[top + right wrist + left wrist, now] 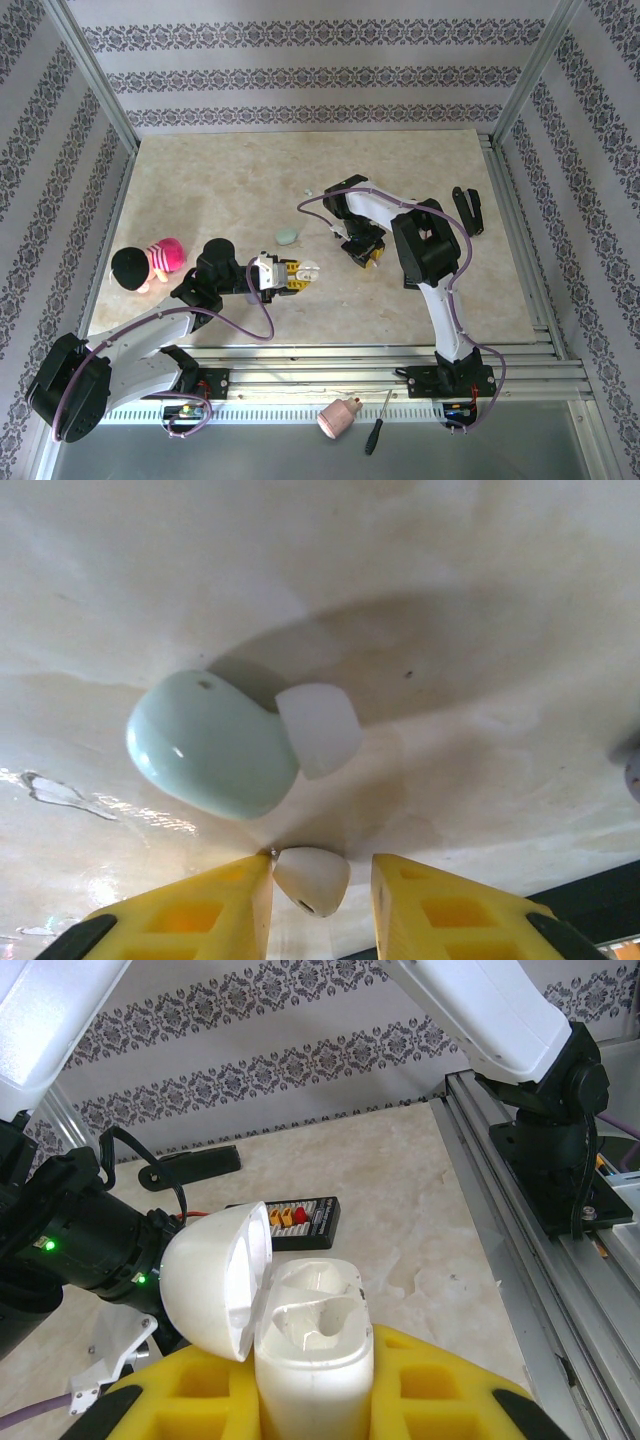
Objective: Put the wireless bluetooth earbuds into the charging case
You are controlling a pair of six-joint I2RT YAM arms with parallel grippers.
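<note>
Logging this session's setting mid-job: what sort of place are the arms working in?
Probably a lab test cell, not a home: aluminium frame posts, wallpaper-lined walls boxing in a marble-look table, and stray props like a doll.

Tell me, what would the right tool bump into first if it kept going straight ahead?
Probably the little white earbud between the right tool's fingers; just past it lies the mint green earbud, though depth is unclear.
</note>
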